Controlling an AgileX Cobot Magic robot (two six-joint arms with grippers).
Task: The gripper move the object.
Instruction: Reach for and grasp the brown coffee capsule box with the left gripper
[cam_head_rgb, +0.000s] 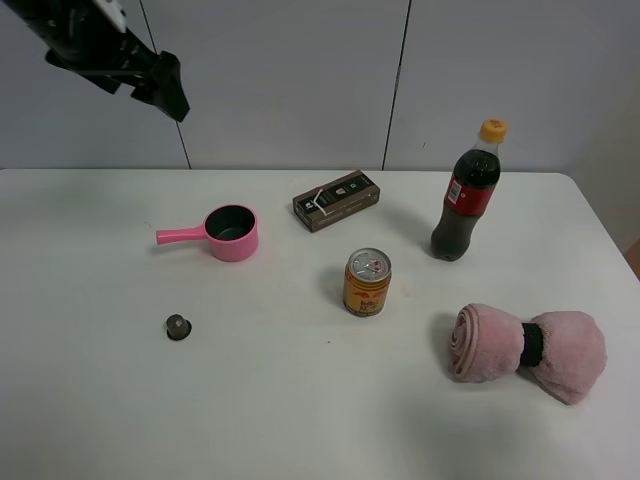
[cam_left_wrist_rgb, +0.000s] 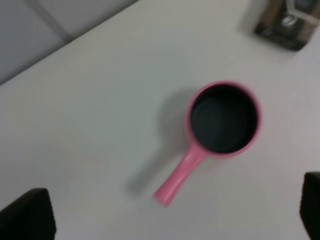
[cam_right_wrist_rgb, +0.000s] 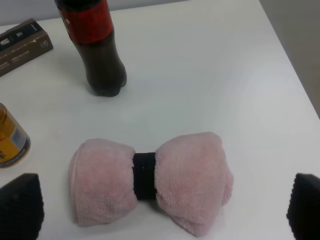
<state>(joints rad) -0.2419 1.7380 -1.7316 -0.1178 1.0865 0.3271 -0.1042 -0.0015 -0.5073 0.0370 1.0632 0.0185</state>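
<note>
White table (cam_head_rgb: 90, 400), bearing all below. Pink towel roll (cam_head_rgb: 525, 345), black band, at 4 o'clock of the tabletop. Cola bottle (cam_head_rgb: 465, 195), red label, script illegible. Black left gripper (cam_head_rgb: 168, 92), aloft at 10 o'clock, fingers spread wide, empty. Black right gripper (cam_right_wrist_rgb: 162, 212), likewise parted and empty, facing the towel roll. Dark object (cam_head_rgb: 337, 200), tan-edged box just past table centre toward 12; at 4 o'clock from the left gripper, long axis 8-to-2, judged nearer that arm; white print unreadable. Pink pan (cam_head_rgb: 232, 233). Gold-red can (cam_head_rgb: 368, 283), lettering unreadable. Small capsule (cam_head_rgb: 178, 327).
</note>
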